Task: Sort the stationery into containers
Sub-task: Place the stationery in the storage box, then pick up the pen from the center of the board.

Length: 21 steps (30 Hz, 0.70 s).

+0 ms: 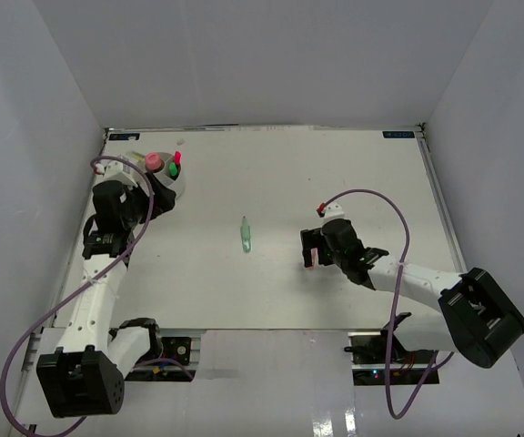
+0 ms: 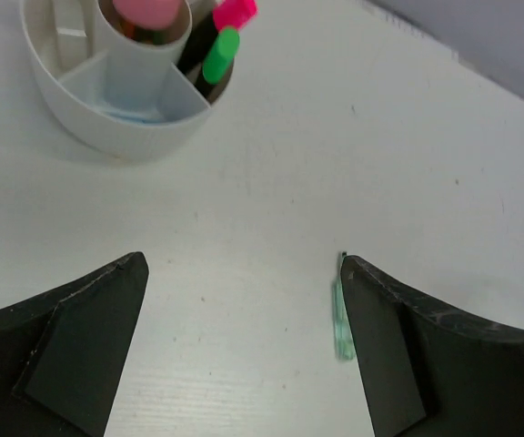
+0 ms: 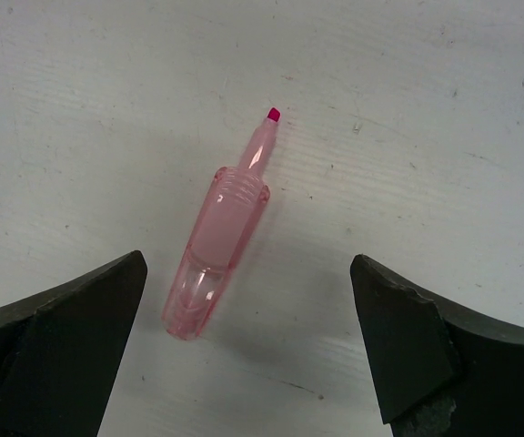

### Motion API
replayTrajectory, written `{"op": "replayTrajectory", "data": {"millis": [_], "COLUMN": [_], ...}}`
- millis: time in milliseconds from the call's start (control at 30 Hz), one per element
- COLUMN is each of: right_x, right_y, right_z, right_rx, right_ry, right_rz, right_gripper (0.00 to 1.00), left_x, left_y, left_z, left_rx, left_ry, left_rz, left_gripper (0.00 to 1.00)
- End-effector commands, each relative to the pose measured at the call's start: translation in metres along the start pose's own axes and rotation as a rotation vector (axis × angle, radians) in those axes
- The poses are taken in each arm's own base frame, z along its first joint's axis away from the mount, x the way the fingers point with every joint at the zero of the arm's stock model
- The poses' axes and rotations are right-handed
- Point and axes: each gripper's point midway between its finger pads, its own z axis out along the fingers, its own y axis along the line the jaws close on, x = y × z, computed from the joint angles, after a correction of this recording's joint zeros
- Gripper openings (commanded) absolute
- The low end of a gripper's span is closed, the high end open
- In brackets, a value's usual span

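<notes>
The round white organiser (image 1: pixel 180 188) stands at the far left; it holds a pink tube (image 1: pixel 153 161), a green-capped marker (image 1: pixel 173 168) and a pink-capped marker (image 1: pixel 177 157). In the left wrist view the organiser (image 2: pixel 125 137) is ahead at upper left. My left gripper (image 1: pixel 148 202) is open and empty just in front of it (image 2: pixel 242 261). A pale green marker (image 1: pixel 245 235) lies mid-table, beside my left gripper's right finger in the wrist view (image 2: pixel 341 309). My right gripper (image 1: pixel 309 250) is open (image 3: pixel 248 264) over a pink marker (image 3: pixel 216 255) that lies flat between the jaws, nearer the left one.
The white table (image 1: pixel 353 173) ends at a raised rail on the right (image 1: pixel 437 200) and at grey walls behind and on both sides. A purple cable (image 1: pixel 380 196) loops over the right arm.
</notes>
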Motion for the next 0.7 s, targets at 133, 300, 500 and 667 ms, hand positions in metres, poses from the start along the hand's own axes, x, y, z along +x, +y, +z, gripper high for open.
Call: {"op": "replayTrajectory", "data": {"millis": [133,300,500,667], "right_x": [0.002,0.007,0.014,0.014], "right_y": [0.006,0.002,0.003,0.006], "right_z": [0.009,0.021,0.028,0.031], "right_rx": [0.022,0.094,0.126,0.128], "right_ry": [0.040,0.087,0.115,0.131], "right_rz": [0.051,0.045,0.048,0.039], "right_gripper": [1.00,0.93,0.81,0.70], "left_x": [0.058,0.061,0.062,0.062], "left_y": [-0.005,-0.009,-0.014,-0.016], "left_z": [-0.013,-0.015,-0.018,-0.020], "left_rx": [0.116,0.136,0.164,0.171], "left_ry": [0.152,0.160,0.166,0.161], "left_rz": [0.012,-0.002,-0.006,-0.010], "left_gripper": [0.98,0.98,0.98,0.98]}}
